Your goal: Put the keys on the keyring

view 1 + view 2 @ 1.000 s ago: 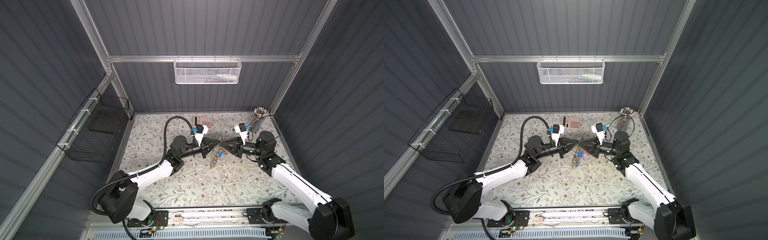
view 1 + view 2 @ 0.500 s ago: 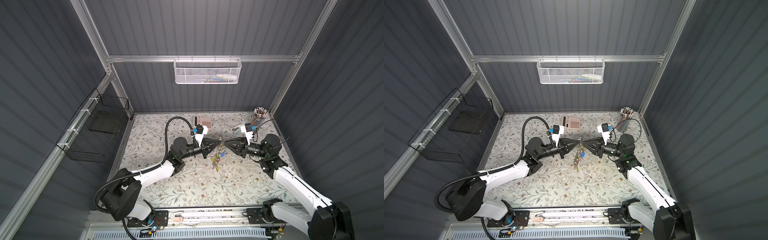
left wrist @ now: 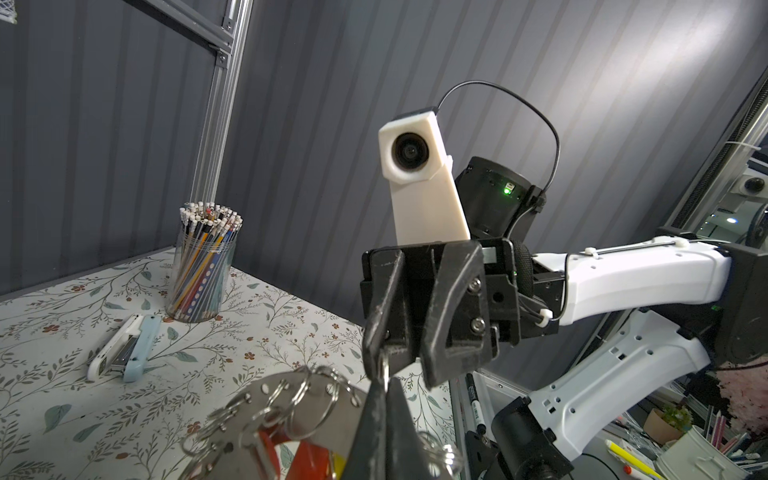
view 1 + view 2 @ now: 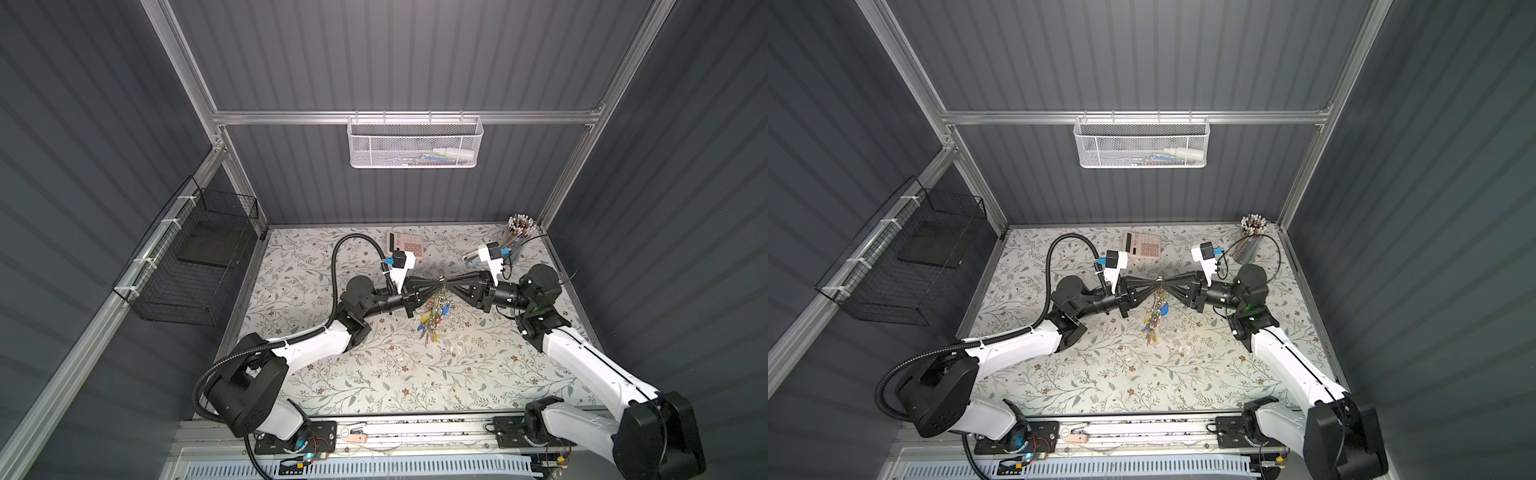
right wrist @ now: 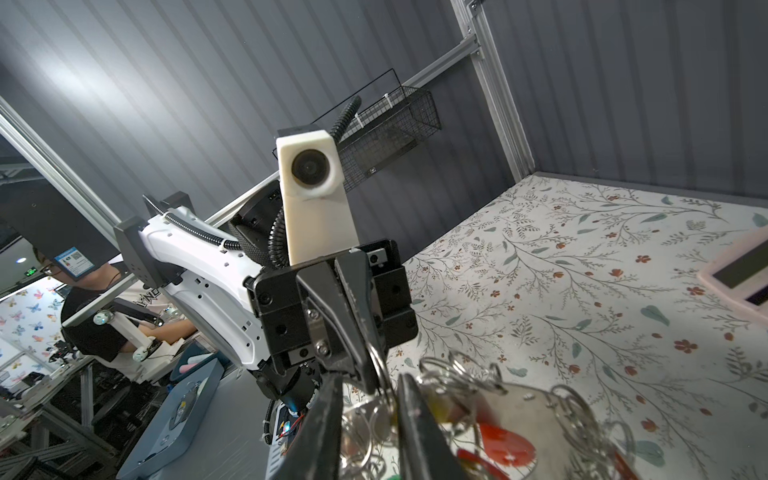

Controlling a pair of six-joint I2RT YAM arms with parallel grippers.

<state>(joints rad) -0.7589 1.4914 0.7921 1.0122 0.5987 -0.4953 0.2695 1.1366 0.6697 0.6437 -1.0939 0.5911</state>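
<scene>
Both grippers meet tip to tip above the middle of the flowered table. My left gripper (image 4: 439, 286) (image 3: 384, 388) is shut on a small split ring (image 3: 385, 365). From that ring hangs the keyring (image 3: 266, 415) (image 5: 528, 415), a flat silver ring with holes, tilted edge-up. The keys (image 4: 430, 332) (image 4: 1152, 328) and their coloured tags dangle below it; a yellow tag (image 4: 424, 318) shows among them. My right gripper (image 4: 449, 286) (image 5: 370, 399) stands open by a narrow gap, its fingers on either side of the pinched split ring and other small rings.
A pink calculator (image 4: 405, 245) lies at the back. A cup of pencils (image 4: 517, 232) stands in the back right corner, with a stapler (image 3: 124, 353) beside it. A white mesh basket (image 4: 413, 141) hangs on the back wall and a black wire basket (image 4: 195, 266) on the left wall.
The right arm has drawn back slightly to the right while its fingertips stay at the ring. The left gripper and the hanging bunch have barely moved.
</scene>
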